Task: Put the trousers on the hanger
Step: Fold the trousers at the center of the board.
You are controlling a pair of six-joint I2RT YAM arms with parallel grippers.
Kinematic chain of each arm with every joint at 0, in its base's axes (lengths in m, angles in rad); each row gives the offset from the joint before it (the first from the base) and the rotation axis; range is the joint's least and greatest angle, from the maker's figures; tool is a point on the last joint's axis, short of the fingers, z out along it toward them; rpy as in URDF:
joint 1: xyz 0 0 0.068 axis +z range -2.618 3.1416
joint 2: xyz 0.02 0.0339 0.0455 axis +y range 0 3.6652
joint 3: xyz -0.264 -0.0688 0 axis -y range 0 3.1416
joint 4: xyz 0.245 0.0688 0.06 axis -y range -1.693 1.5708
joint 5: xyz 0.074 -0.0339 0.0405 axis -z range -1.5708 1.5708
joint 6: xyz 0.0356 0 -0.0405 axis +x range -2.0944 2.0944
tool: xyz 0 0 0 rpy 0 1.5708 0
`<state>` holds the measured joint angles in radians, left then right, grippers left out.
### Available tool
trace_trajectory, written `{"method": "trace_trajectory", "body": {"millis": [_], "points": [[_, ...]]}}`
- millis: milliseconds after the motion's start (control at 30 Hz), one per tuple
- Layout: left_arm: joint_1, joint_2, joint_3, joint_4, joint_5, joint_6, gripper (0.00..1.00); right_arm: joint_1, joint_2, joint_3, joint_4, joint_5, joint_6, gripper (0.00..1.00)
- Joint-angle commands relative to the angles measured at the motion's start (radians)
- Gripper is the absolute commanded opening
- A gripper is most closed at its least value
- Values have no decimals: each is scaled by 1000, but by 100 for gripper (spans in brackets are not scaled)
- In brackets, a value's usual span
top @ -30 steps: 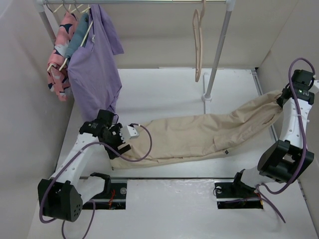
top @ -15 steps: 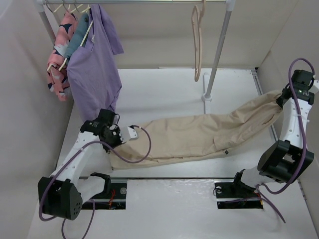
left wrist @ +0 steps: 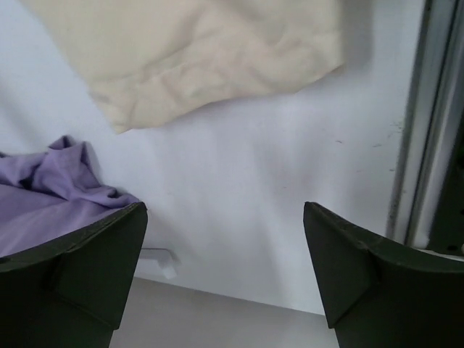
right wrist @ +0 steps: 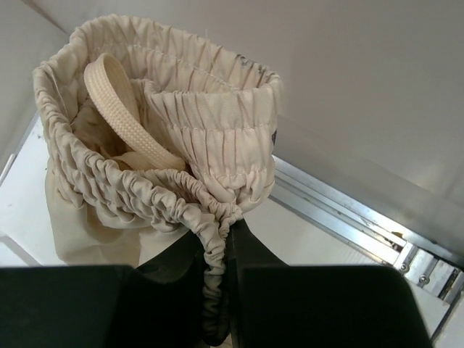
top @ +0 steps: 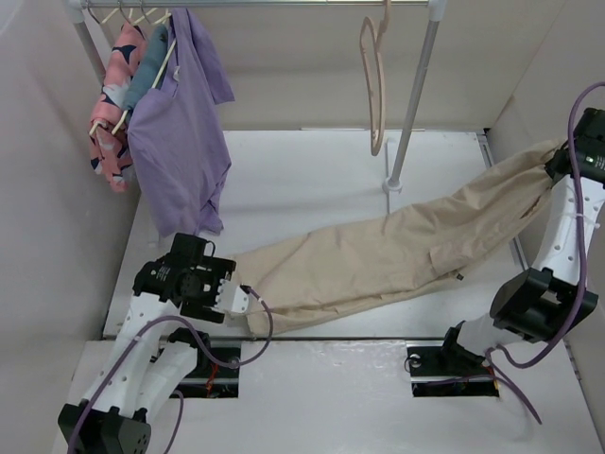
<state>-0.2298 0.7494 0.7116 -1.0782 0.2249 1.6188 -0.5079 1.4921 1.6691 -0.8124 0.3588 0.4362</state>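
Pinching the waistband [right wrist: 167, 196], the right gripper [right wrist: 220, 250] holds that end of the trousers [top: 378, 255] raised while the rest lies across the desk [top: 312, 175], the left gripper [left wrist: 225, 268] gapes empty, and the hanger [top: 375, 85] hangs bare: draping not yet begun.

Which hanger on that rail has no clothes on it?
The thin pale pink hanger on the right hangs bare; the wooden hangers at left carry a purple shirt and pink patterned garment.

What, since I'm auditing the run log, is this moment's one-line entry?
left fingers: open, empty | right fingers: shut on trousers waistband | hanger: bare, hanging
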Motion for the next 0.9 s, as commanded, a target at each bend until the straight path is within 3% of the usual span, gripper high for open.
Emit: {"method": "trace_trajectory", "body": {"millis": [0, 133, 233, 367, 500, 633, 800, 867], "points": [[-6, -8, 9, 33, 57, 104, 87, 40, -49, 26, 70, 2, -30, 0], [-6, 24, 52, 162, 88, -28, 90, 69, -73, -18, 91, 2, -40, 0], [-16, 137, 110, 299, 126, -268, 89, 106, -82, -19, 91, 34, -50, 0], [-49, 364, 201, 322, 192, -459, 85, 146, -82, -5, 91, 65, -62, 0], [-111, 409, 136, 424, 150, -536, 85, 146, -92, 52, 81, 65, -71, 0], [-242, 448, 45, 495, 84, -595, 83, 157, -113, 70, 71, 52, -90, 0], [-316, 514, 11, 592, -2, -649, 74, 328, -205, -44, 114, 89, -125, 0], [-316, 539, 2, 647, -31, -687, 70, 501, -312, -181, 171, 164, -142, 0]]}}
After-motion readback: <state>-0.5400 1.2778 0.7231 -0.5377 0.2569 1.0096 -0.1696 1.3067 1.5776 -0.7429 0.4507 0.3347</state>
